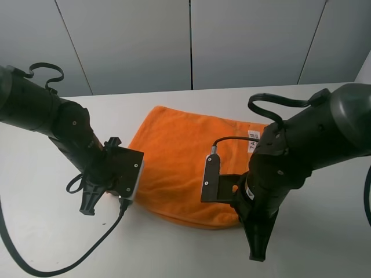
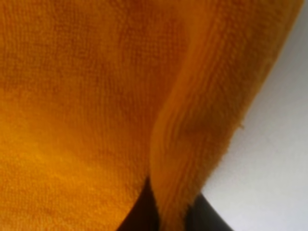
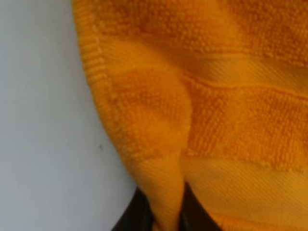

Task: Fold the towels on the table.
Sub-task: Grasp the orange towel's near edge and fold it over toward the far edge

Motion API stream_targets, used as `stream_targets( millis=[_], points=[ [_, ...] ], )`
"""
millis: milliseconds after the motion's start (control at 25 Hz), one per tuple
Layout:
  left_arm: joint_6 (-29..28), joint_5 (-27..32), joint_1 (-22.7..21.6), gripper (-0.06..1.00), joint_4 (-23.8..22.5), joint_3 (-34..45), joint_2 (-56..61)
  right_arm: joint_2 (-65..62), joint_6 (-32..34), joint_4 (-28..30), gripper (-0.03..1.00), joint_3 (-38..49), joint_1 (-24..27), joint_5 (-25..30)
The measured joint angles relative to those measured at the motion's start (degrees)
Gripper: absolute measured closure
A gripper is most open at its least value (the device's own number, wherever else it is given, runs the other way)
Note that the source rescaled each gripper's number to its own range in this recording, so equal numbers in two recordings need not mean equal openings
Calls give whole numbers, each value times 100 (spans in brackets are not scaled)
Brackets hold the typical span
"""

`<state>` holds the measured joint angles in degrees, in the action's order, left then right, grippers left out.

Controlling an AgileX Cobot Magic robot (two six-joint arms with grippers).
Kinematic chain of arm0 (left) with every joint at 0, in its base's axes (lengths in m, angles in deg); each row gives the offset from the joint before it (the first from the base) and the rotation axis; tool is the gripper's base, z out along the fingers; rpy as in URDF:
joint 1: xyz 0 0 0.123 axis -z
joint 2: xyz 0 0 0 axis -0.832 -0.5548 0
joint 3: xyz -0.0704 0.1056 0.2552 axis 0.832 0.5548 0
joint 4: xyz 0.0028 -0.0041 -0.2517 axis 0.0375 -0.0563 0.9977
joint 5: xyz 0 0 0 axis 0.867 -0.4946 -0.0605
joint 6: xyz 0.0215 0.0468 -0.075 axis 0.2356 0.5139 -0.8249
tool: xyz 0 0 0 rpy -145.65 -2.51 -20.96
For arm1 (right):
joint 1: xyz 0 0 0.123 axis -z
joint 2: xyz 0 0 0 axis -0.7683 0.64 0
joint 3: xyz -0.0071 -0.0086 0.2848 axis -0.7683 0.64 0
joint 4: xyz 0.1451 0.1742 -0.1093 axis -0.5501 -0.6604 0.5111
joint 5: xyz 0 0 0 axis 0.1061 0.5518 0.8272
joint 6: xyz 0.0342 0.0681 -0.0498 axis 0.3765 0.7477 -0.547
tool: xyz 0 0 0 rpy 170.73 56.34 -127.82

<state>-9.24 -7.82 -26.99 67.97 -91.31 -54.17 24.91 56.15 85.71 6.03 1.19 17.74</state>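
The orange towel lies on the white table, with its white label at the far right edge. My left gripper is at the towel's near left corner. In the left wrist view it is shut on a raised fold of the towel. My right gripper is at the near right corner. In the right wrist view it is shut on a pinched edge of the towel, beside the woven band.
Grey wall panels stand behind the table's far edge. A black cable from the left arm trails over the table's near left. The right arm's bulk hangs over the towel's right side.
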Motion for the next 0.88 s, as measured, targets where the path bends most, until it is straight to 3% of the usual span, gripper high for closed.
stream_targets(
  millis=[280, 640, 880],
  points=[
    [-361, 334, 11, 94, 29, 38, 424, -461, 36, 88, 97, -47, 0, 499],
    [-396, 999, 23, 94, 48, 43, 1419, -1357, 739, 1680, 97, -96, 0, 838],
    [-574, 1027, 32, 94, 58, 51, 1921, -1397, 994, 2312, 97, -312, 41, 986]
  ],
)
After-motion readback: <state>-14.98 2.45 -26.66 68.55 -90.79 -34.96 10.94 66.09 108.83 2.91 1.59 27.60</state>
